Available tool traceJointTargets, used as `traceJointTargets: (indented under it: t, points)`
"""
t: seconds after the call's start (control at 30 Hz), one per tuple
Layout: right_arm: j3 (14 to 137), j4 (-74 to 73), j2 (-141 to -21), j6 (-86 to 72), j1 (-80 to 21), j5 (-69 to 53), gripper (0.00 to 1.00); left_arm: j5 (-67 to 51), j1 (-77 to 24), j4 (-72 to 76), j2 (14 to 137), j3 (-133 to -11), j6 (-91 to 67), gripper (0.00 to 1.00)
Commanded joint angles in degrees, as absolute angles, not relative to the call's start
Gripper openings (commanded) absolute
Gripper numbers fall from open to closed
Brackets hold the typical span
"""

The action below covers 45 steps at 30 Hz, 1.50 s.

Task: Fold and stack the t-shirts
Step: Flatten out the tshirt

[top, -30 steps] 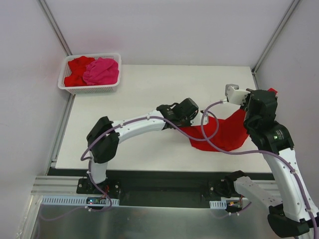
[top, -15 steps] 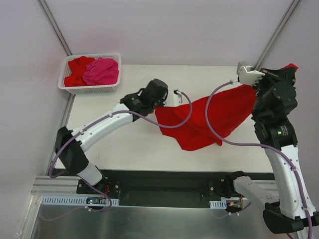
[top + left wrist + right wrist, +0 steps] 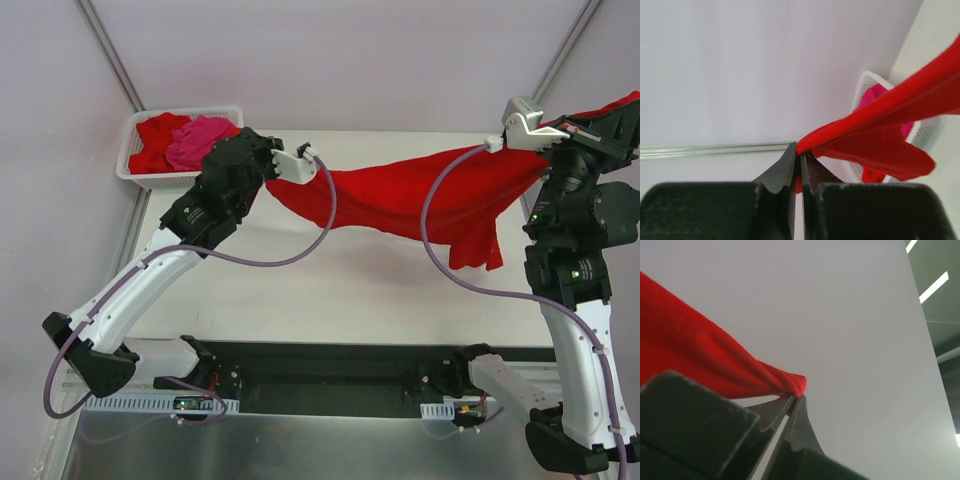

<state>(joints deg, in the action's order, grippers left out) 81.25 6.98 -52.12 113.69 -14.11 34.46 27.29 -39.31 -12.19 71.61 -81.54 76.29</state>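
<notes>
Seen from low behind the right gripper: dark fingers pressed together, no gap at the tips. Pinched between them, a bunched fold of red t-shirt, stretched taut up and away to the left edge, with a small rolled nub poking just past the tips. Behind, a plain pale wall. At the upper right, a dark area crossed by bright light bars.

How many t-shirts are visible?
3: a red t-shirt held between left pincer and right pincer; a red one and a pink one in the basket; more may hide beneath.
</notes>
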Motion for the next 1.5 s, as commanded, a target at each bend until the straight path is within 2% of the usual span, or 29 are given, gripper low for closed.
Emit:
traceJointTargets:
  t: [0.0, 0.3, 0.57, 0.8, 1.0, 1.17, 1.3, 1.47]
  points:
    - [83.05, 15.29, -50.80, 118.21, -13.62, 33.22, 0.01, 27.77, -39.11, -1.41, 66.64, -78.58, 83.14, 0.00]
    - [81.31, 16.96, -45.37, 119.88, -13.62, 30.24, 0.01, 28.48, -39.37, 2.20, 57.06, -73.39, 87.80, 0.00]
    - [79.28, 15.91, -39.47, 120.67, -13.62, 23.40, 0.01, 23.29, -42.18, -0.61, 44.66, -66.89, 88.42, 0.00]
    - [81.56, 15.12, -38.85, 122.17, -13.62, 17.58, 0.01, 24.08, -46.67, -4.57, 42.72, -67.76, 87.19, 0.00]
    - [85.78, 11.26, -43.67, 118.66, -13.62, 17.05, 0.01, 19.61, -46.85, -7.11, 44.64, -67.33, 83.86, 0.00]
    - [80.26, 9.05, -46.57, 112.95, -13.54, 17.67, 0.01, 15.04, -46.32, -7.47, 48.94, -63.20, 79.20, 0.00]
    - [74.98, 8.96, -51.32, 107.68, -12.22, 15.65, 0.01, 8.46, -42.46, -7.03, 54.92, -60.82, 76.38, 0.00]
    - [74.97, 9.14, -62.03, 104.15, -10.46, 14.33, 0.01, 3.52, -35.78, -0.10, 65.62, -61.61, 78.83, 0.00]
